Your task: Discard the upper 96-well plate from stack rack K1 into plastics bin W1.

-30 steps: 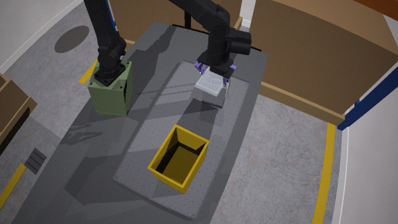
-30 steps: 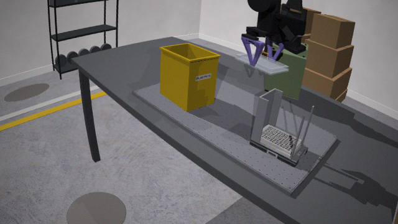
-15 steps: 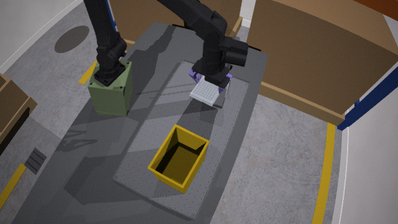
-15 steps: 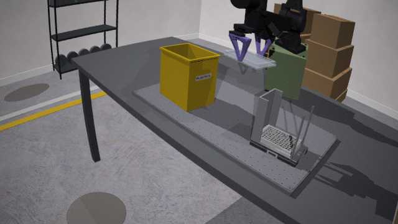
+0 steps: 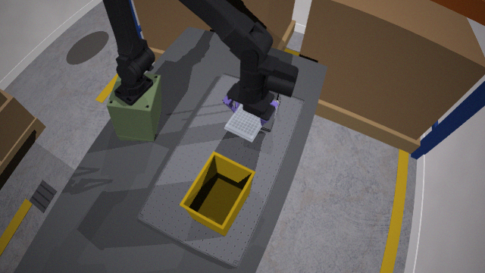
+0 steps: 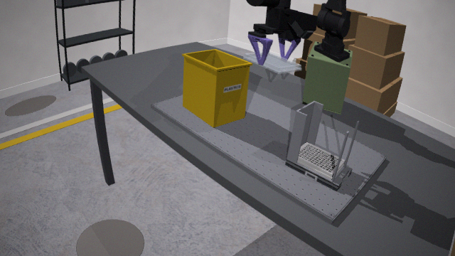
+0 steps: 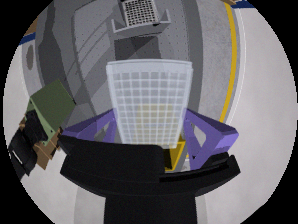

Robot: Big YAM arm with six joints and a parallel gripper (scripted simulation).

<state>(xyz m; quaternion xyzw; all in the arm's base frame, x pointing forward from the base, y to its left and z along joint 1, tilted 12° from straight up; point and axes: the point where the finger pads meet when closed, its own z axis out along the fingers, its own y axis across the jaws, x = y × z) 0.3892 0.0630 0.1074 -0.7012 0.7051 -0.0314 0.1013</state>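
My gripper (image 5: 251,114) (image 6: 274,60) (image 7: 150,117) is shut on the upper 96-well plate, its purple fingers at the plate's two sides. The clear, pale plate (image 5: 242,123) (image 6: 284,66) (image 7: 150,90) hangs roughly level, high above the table, between rack and bin and not over the bin's mouth. The yellow bin W1 (image 5: 231,167) (image 6: 199,92) (image 7: 176,152) stands upright, open at the top and empty. The grey stack rack K1 (image 6: 298,139) (image 7: 137,29) stands upright; the lower plate (image 6: 318,160) (image 7: 140,12) sits level in it. My gripper mostly hides the rack in the top view.
The green pedestal (image 5: 132,121) (image 6: 323,85) (image 7: 55,105) carries the arm's base beside the perforated board (image 5: 167,193) (image 6: 249,142). The rack's tall corner posts rise above the lower plate. Cardboard boxes (image 5: 360,76) (image 6: 377,64) and a black shelf (image 6: 96,38) stand beyond the table.
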